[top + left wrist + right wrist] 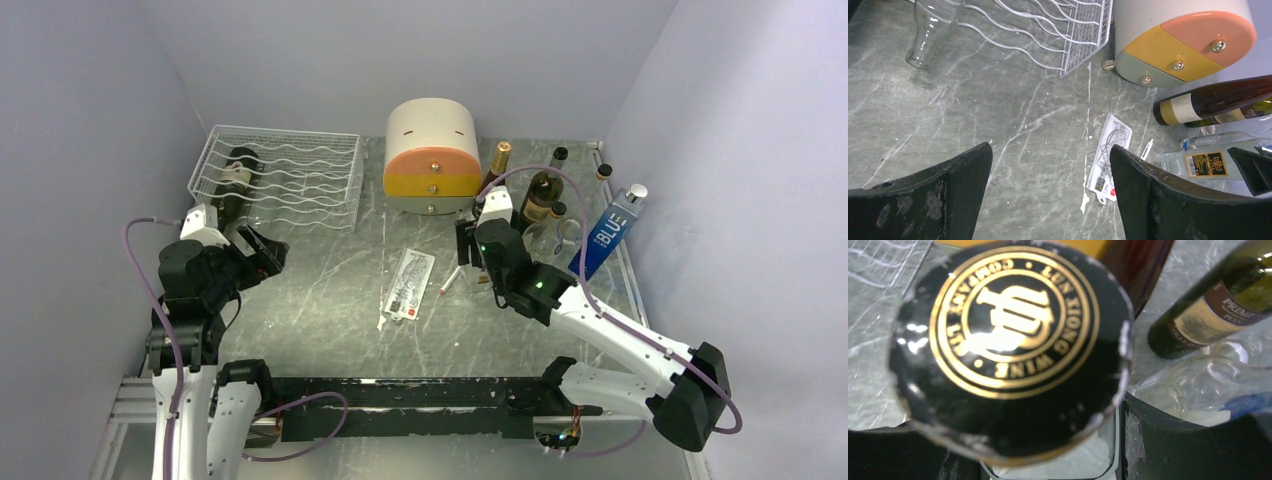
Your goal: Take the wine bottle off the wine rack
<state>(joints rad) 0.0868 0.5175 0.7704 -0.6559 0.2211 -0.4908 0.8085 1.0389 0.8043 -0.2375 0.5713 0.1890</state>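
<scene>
One wine bottle [236, 175]: lies in the wine rack [300, 170], at its left end, neck toward the arms.
Left tool [269, 252]: jaws wide, nothing between, just short of the rack.
Right tool [468, 245]: a black-and-gold cap [1008, 340] hides its gap; it grips a bottle.
Risk: an off-centre pinch could roll the bottle or drag the rack along the bench [330, 330].

Left of the cabinet [432, 155], smooth and maybe plastic, I see the wine rack [290, 175] of thin white-coated wire, the wine bottle [235, 180] in it dark glass, the table [330, 290] faintly glossy grey marble pattern.
</scene>
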